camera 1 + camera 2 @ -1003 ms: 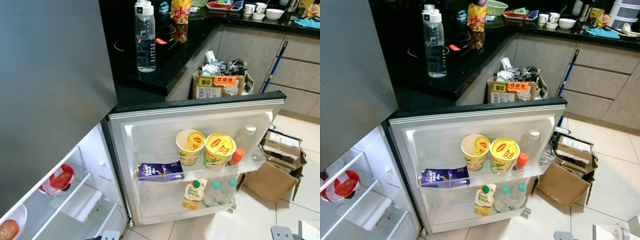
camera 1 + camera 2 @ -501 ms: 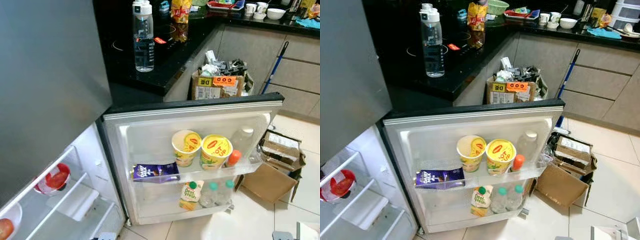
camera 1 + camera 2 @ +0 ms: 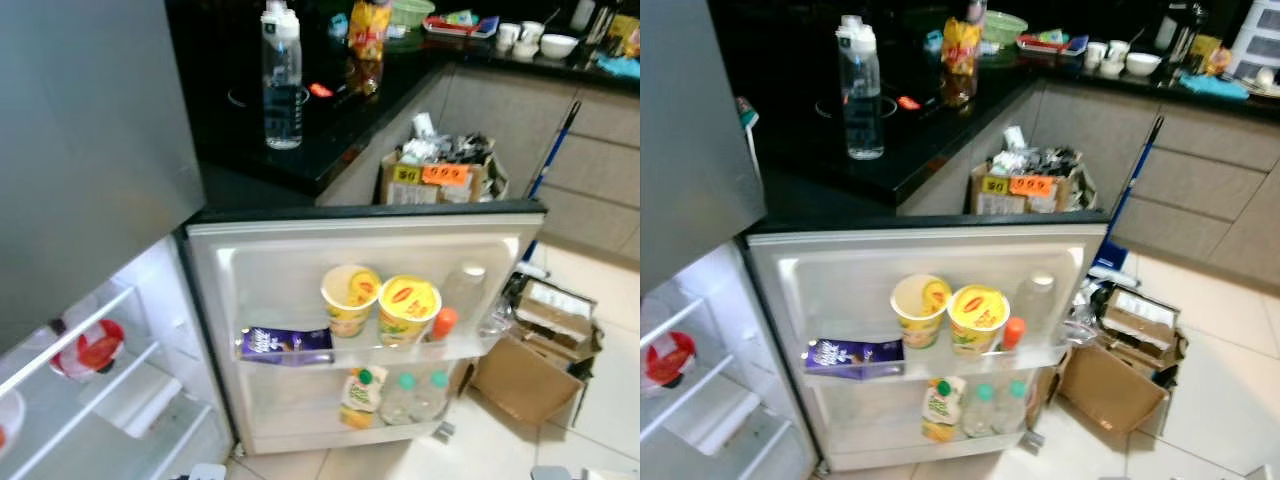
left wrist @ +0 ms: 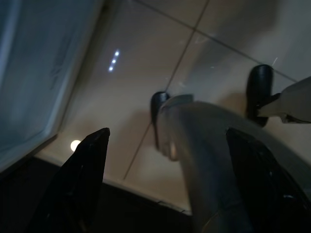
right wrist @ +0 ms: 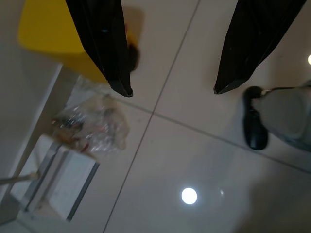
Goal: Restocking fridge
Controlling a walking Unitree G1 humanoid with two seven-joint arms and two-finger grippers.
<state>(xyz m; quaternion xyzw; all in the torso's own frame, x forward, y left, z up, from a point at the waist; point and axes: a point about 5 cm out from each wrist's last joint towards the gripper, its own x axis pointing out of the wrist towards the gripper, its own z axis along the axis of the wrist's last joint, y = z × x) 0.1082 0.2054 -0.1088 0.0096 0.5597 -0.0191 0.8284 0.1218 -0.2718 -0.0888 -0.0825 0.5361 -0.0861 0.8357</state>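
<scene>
My head views are softly blurred all over, labels on the cups [image 3: 408,305] unreadable. The fridge interior [image 3: 120,380] glows bright white while the black counter [image 3: 840,150] stays dark. My left wrist view is dim and murky; my right wrist view is brighter, with ceiling lamps glaring as spots on the floor tiles [image 5: 189,195].

The fridge door's upper shelf [image 3: 400,352] carries two noodle cups [image 3: 378,302] and a purple carton [image 3: 286,344].

The right gripper [image 5: 172,90], fingers spread, hung above the tiled floor [image 5: 194,160], near a crumpled plastic bag [image 5: 92,127].
</scene>
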